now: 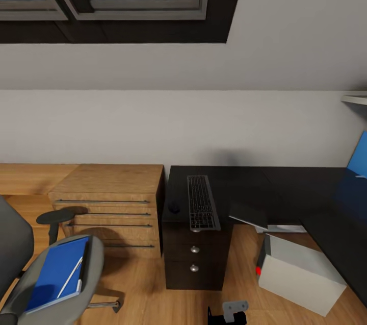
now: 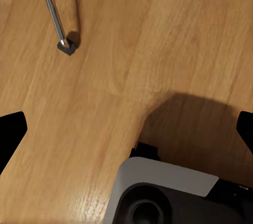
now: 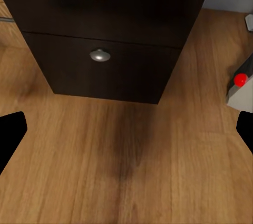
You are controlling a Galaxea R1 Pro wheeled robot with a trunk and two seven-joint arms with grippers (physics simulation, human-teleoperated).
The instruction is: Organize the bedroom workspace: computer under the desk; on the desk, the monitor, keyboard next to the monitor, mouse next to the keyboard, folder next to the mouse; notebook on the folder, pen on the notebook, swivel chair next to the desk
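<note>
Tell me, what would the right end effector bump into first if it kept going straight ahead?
Probably the floor. The right wrist view looks down along the fingers at bare wood just in front of the desk's drawer unit. If the line runs shallower than it seems, the lower drawer would come first; depth is hard to judge.

I see the bench [image 1: 285,182], glossy black and L-shaped, its drawer unit [image 3: 113,34] with round silver knobs standing on the wood floor. Keyboard [image 1: 202,202] lies flat on the bench above the drawers, long axis running away from me. Mouse [image 1: 174,207], small and dark, sits just beside the keyboard on its left, apart from it. Computer [image 1: 298,274], a pale grey-white box with a red light at a lower corner, stands on the floor beside the drawer unit in the bench's inner corner. Swivel chair [image 1: 30,264] is well left of the bench. Blue folder [image 1: 53,276] lies flat on its seat, with the pen [image 1: 70,277] lying diagonally on top.
</note>
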